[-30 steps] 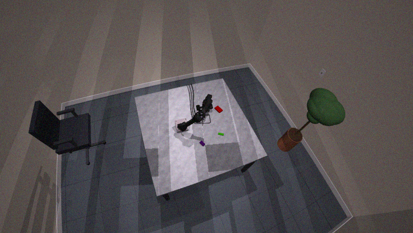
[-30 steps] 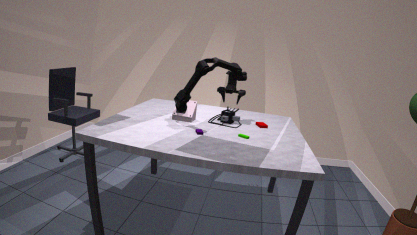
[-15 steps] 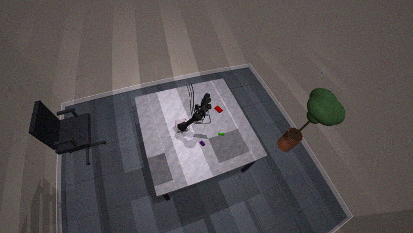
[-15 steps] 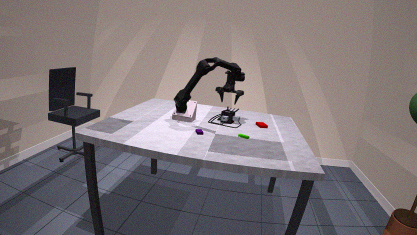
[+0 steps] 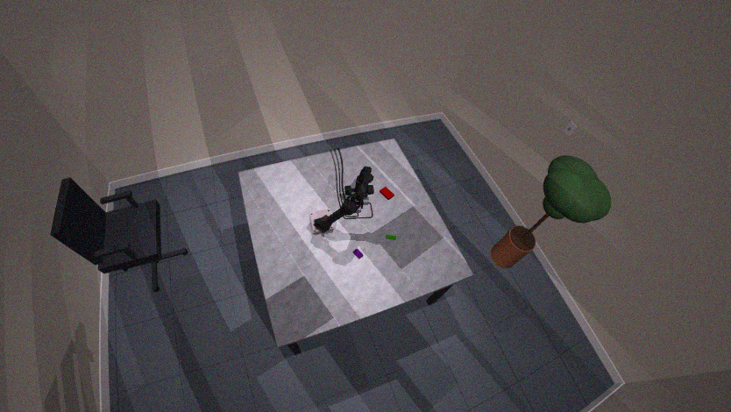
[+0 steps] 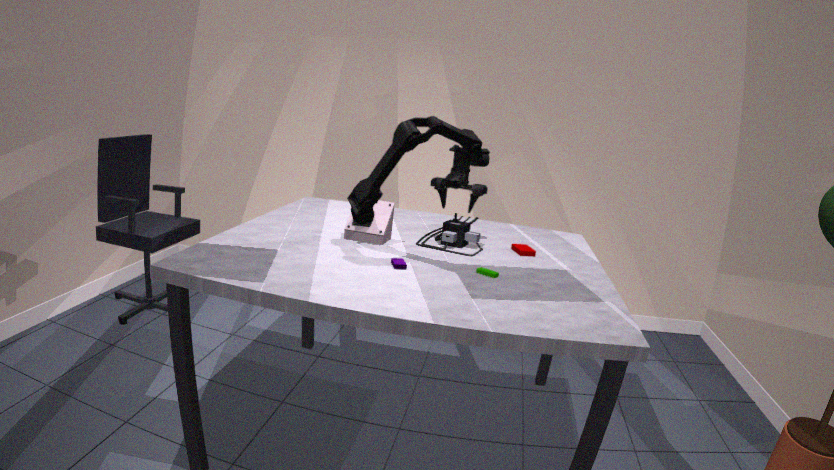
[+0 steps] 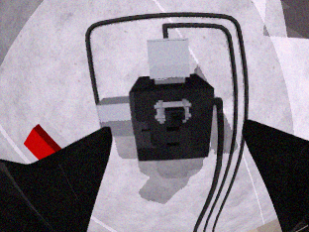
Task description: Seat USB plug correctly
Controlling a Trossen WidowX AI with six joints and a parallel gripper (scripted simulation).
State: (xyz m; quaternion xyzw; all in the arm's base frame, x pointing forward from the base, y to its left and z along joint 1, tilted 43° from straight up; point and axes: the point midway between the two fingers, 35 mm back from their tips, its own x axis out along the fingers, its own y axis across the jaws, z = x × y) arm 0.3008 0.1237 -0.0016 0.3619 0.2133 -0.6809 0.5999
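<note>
The power cube is black and stands on the table. On its top face a small dark block, seemingly the USB plug, sits inside a light-grey bracket-like outline. In the exterior view a thin dark stub stands up from the cube's top. How deep the plug sits and which way round it is cannot be told. My gripper is wide open and empty, pointing down above the cube. Its fingers are on either side of the cube in the wrist view. In the top view the arm hides most of the cube.
Grey blocks stick out of the cube's far side and left side in the wrist view. Black cables loop around it. A red block, green block and purple block lie on the table.
</note>
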